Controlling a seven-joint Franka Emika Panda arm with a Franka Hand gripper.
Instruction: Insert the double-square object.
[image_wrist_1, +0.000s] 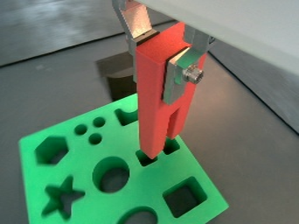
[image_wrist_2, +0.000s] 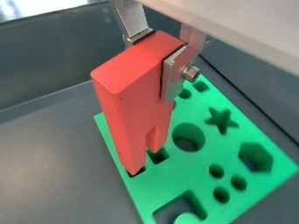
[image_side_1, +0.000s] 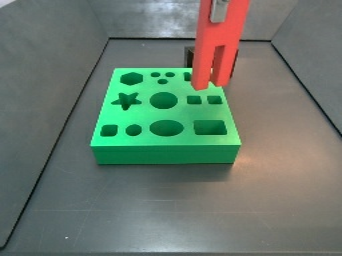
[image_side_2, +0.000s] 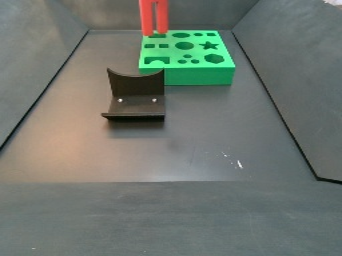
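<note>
While the arm hangs over the far end of the bench, the gripper (image_wrist_1: 167, 54) pinches the double-square object (image_wrist_1: 163, 96) near its top, one silver finger (image_wrist_1: 184, 70) pressed flat against its side and the other finger (image_wrist_1: 136, 24) behind its upper end. In a side view, going from the left edge across, the dark floor runs bare up to the green board (image_side_1: 167, 140), which lies in the middle toward the far wall. Its star hole (image_side_1: 127, 100) and hexagon hole (image_side_1: 130, 76) sit on the left, round holes in the centre, square ones to the right. At the board's far right part the red bar (image_side_1: 217, 45) stands upright, its two prongs above a pair of small square holes (image_side_1: 203, 99). In both wrist views the prong tips hover above the board's top face at those openings (image_wrist_2: 149, 159); how high they are I cannot tell. In a side view the fixture (image_side_2: 134, 95) stands partly in front of the board (image_side_2: 187, 58), nearer the bench's middle, left of it.
</note>
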